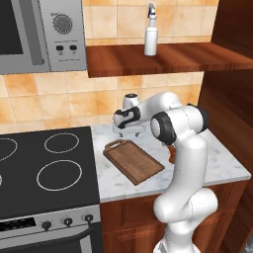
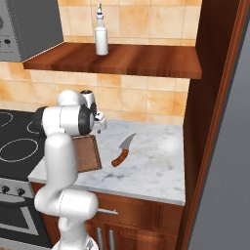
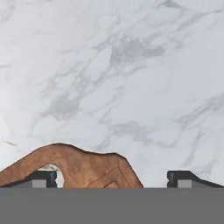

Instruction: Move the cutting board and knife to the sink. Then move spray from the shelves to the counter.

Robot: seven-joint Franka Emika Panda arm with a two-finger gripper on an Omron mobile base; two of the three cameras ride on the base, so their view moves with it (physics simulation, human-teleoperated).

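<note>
A: How far along are we?

B: Hardly started, I'd say. The cutting board (image 1: 133, 160) lies flat on the desk (image 1: 222, 165), just right of the stove (image 1: 47, 173), loop handle toward the wall. The knife (image 2: 123, 149) rests on the marble a little to the board's right, apart from it, blade toward the wall.

A: And the sink?

B: I can't find a sink from where the cameras look. Neither the board nor the knife has gone anywhere near one, as far as I can judge.

A: What's the claw doing?

B: The claw (image 1: 129, 130) hangs low over the handle end of the board, pointing down. Its jaws are spread wide and there is nothing between them. From the hand camera, the board's loop handle sits at the bottom edge by one fingertip (image 3: 41, 178), with bare marble across the rest.

A: So it's lining up for the board?

B: That's my reading: a grab at the handle end looks likely, but no contact yet.

A: The spray bottle?

B: The spray bottle (image 1: 150, 32) stands upright on the shelf (image 1: 168, 57) above the desk, untouched. So all three moves remain: board, knife, then bottle down to the desk.
</note>
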